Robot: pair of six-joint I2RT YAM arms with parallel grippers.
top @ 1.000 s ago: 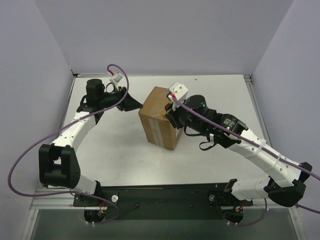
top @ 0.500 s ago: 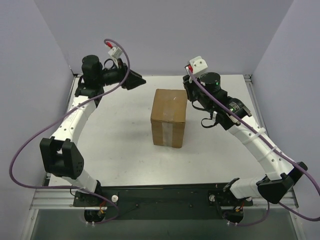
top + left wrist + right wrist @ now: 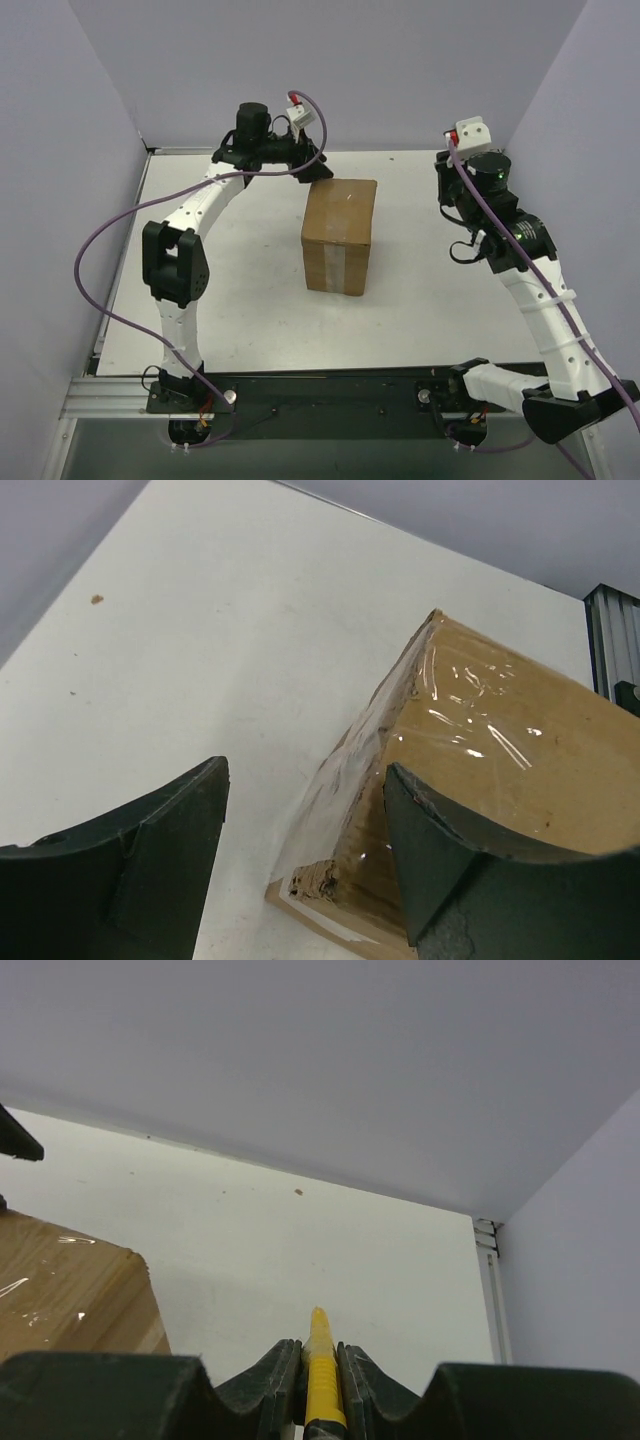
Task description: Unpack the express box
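The express box, a brown taped cardboard carton, stands closed in the middle of the table. In the left wrist view its taped far corner lies just beyond the fingers. My left gripper is open at the box's far left top corner, one finger over the box top, the other over bare table. My right gripper is raised to the right of the box, apart from it, and shut on a yellow utility knife that points toward the far wall.
The white table is enclosed by grey walls at the back and both sides. A metal rail runs along the right edge. The box also shows at the left edge of the right wrist view.
The left arm swung right from the far left to the box's far left corner. The right arm pulled back to the right, away from the box. The box, turned square half a second ago, has stayed put.
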